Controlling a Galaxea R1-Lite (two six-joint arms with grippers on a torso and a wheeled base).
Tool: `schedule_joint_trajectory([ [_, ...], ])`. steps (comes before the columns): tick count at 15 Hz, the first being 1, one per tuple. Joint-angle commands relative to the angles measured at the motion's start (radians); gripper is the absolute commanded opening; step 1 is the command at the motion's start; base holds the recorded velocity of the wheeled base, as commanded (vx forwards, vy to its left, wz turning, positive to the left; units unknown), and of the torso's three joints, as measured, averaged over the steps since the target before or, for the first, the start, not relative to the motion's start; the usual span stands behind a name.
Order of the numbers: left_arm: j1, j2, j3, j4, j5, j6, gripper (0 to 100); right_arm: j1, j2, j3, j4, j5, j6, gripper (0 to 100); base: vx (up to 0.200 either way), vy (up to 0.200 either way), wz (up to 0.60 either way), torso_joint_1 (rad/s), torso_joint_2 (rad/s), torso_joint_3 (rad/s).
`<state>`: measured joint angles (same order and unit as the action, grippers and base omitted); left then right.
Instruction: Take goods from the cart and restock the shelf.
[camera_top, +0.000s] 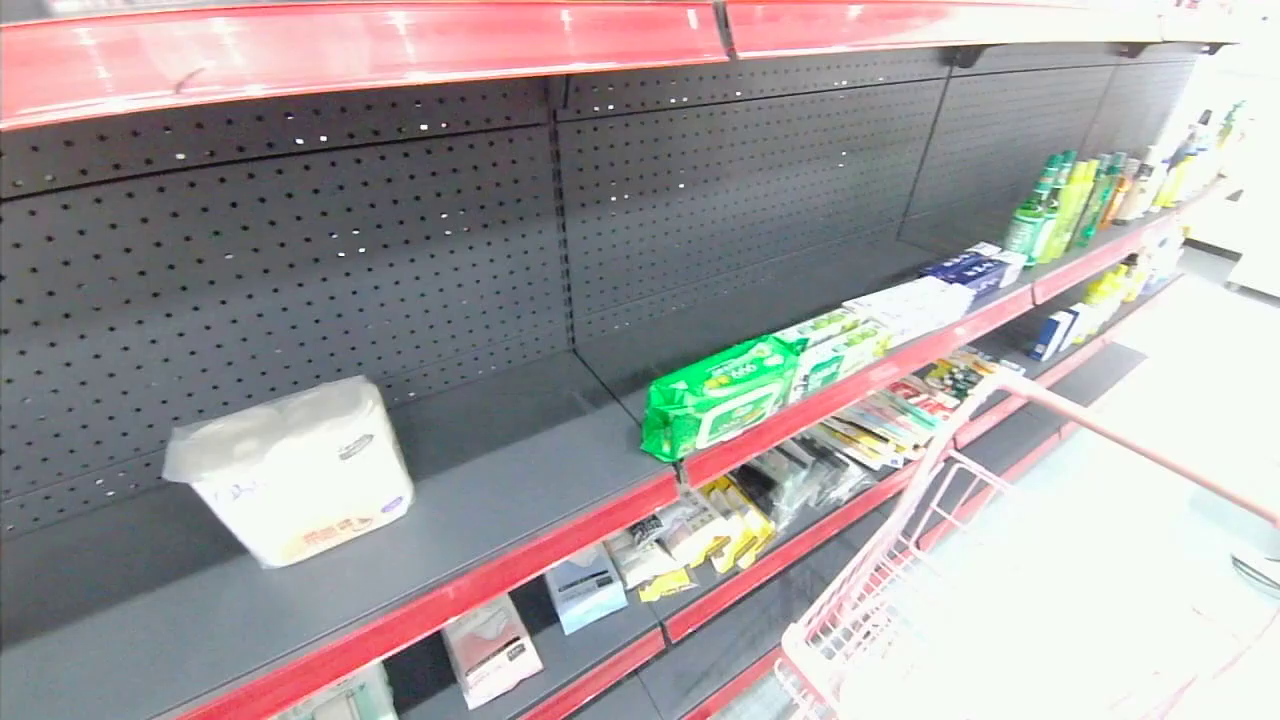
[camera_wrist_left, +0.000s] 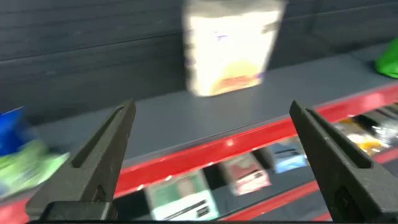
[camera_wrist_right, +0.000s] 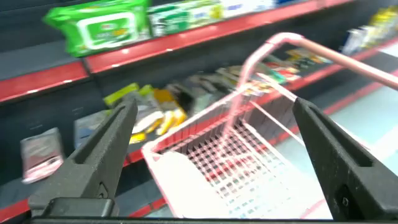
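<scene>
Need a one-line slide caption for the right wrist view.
Open right gripper facing the pink cart, with a green wipes pack on the shelf beyond.

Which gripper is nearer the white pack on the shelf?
Left. The left gripper points straight at the white pack, just ahead of it; the right gripper is off to the side, facing the pink cart.

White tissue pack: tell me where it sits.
In the head view the white tissue pack stands on the left of the grey shelf, well apart from the green wipes pack.
</scene>
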<state>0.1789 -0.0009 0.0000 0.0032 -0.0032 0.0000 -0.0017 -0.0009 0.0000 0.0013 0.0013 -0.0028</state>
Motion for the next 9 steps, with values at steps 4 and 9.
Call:
schedule_joint_trajectory([
  [4, 0.001, 0.001, 0.000, 0.000, 0.000, 0.000, 100, 0.000, 0.001, 0.000, -0.001, 0.000, 0.000, 100, 0.000, 0.000, -0.60, 0.002, 0.00, 0.001],
  [9, 0.001, 0.001, 0.000, 0.000, 0.000, 0.000, 100, 0.000, 0.001, 0.000, 0.000, 0.000, -0.003, 100, 0.000, 0.000, -0.24, 0.001, 0.00, 0.002],
])
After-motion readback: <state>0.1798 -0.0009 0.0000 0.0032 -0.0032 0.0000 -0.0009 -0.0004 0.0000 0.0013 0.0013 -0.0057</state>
